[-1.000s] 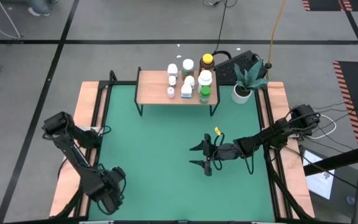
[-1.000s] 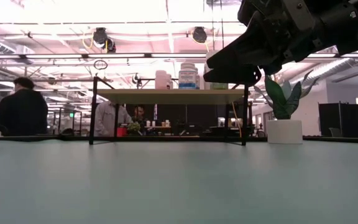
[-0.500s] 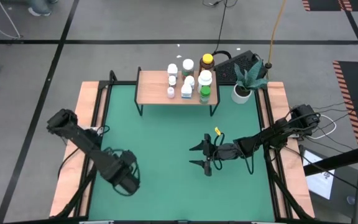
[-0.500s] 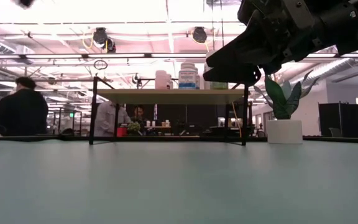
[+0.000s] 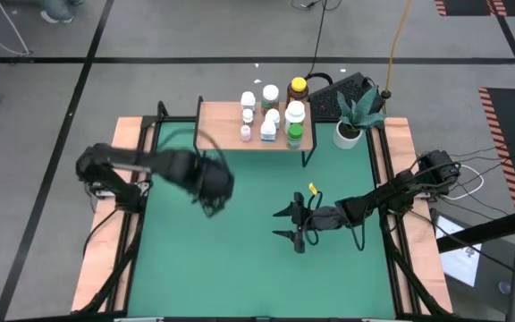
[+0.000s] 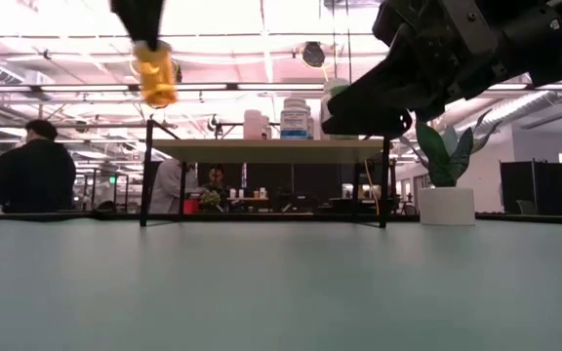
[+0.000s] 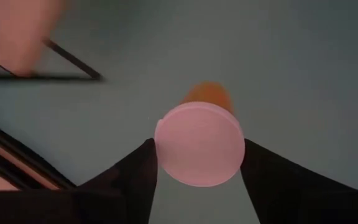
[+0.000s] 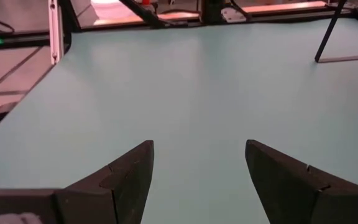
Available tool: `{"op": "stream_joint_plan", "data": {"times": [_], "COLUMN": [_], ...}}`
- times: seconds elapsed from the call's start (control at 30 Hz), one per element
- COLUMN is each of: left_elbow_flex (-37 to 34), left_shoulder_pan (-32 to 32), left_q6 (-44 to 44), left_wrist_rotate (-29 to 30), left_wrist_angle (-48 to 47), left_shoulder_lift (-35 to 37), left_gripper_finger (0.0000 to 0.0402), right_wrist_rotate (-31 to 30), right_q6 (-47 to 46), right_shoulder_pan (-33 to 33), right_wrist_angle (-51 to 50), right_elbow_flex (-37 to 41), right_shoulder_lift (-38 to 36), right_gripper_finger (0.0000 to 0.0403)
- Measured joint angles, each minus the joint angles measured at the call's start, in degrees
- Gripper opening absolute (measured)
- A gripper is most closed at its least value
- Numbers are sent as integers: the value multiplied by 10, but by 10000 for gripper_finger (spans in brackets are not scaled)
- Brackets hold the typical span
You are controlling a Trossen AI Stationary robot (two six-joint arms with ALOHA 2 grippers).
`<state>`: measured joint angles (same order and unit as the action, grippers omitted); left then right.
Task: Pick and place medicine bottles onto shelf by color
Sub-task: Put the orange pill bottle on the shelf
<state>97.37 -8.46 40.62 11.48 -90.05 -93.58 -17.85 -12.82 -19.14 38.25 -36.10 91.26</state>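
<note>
My left claw [image 5: 211,186] is blurring in the view from above, so I cannot make out its fingers there. My wrist camera is showing them pinching an orange bottle [image 7: 199,144] by its pale cap, one dark finger [image 7: 132,177] on each side. From the low camera the bottle [image 6: 156,73] is hanging high in the air, over the left end of the shelf [image 6: 266,148], and my arm above it is getting cut off by the picture's top.

The other bottles [image 5: 275,114] are standing crowded on the shelf's [image 5: 222,125] right half. Its left half is showing bare wood.

My right claw [image 5: 291,224] is waiting spread open and holding nothing, over the mat [image 5: 240,259], with lots of green around it.
</note>
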Motion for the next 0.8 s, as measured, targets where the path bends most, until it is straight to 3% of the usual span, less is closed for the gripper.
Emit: {"op": "stream_joint_plan", "data": {"times": [0.2, 0.4, 0.6, 0.8], "left_elbow_flex": [75, 125, 120, 120], "left_shoulder_pan": [151, 305, 431, 489], "left_q6": [-121, -239, -309, -333], "left_wrist_rotate": [45, 48, -15, -53], "left_wrist_angle": [0, 25, 116, 170], "left_shoulder_lift": [0, -5, -27, -92], "left_gripper_finger": [209, 216, 217, 218], "right_wrist_rotate": [0, 0, -1, -2], "right_q6": [-9, -15, -15, -17], "right_shoulder_pan": [0, 0, 0, 6], "right_wrist_angle": [-20, -27, -30, -31], "right_elbow_flex": [0, 0, 0, 0], "right_shoulder_lift": [0, 0, 0, 0], "right_gripper_finger": [247, 247, 247, 247]}}
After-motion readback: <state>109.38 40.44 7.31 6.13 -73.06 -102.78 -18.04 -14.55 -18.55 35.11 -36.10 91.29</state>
